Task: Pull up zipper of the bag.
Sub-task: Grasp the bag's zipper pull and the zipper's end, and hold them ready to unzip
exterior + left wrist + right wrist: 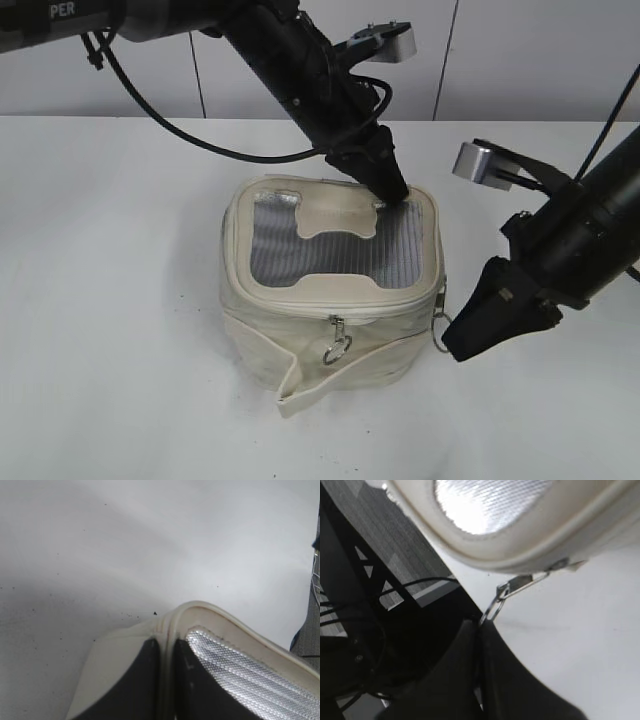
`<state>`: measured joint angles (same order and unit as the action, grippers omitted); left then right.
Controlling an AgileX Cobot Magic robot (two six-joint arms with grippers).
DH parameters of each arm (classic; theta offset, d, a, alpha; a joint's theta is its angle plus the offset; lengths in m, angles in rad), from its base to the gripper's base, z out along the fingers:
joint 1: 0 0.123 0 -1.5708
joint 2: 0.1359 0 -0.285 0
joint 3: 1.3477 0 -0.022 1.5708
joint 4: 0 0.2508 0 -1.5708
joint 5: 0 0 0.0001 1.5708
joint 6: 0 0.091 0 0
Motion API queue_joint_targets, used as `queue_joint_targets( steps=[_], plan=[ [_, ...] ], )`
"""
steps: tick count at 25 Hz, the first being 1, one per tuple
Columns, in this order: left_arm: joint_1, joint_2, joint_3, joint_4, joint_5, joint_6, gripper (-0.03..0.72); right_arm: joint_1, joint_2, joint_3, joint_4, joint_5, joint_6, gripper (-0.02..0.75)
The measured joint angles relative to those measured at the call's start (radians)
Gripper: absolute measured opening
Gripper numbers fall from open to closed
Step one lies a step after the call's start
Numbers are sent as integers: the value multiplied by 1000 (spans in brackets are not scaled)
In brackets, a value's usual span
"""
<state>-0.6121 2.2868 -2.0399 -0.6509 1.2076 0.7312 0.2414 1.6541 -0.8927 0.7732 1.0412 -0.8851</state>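
The cream-white boxy bag [300, 330] stands mid-table, its grey mesh window [330, 250] facing up. Its cream zipper track [340, 300] runs round the top rim. One silver ring pull [337, 345] hangs at the front, another [438, 325] at the right side. My left gripper [392, 192] is shut on the bag's back right rim [172, 625], pinching the cream edge between its fingers. My right gripper [455, 335] is shut on the right silver pull [507, 592], whose ring disappears between the jaws [480, 625]. The loose strap [330, 375] lies across the bag's front.
The white table [110, 300] surrounds the bag. A grey-white wall [500, 60] stands behind. The left arm [290, 60] slants down over the bag from the upper left; the right arm [590, 230] comes in from the right.
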Motion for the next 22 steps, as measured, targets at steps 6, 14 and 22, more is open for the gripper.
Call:
queue_joint_targets(
  steps=[6,14,22],
  plan=[
    [0,0,0,-1,0,0,57,174,-35,0,-40,3,95,6],
    [0,0,0,-1,1,0,57,370,-42,-20,79,-181,141,6],
    [0,0,0,-1,2,1,55,410,-5,-108,128,-202,144,6]
  ],
)
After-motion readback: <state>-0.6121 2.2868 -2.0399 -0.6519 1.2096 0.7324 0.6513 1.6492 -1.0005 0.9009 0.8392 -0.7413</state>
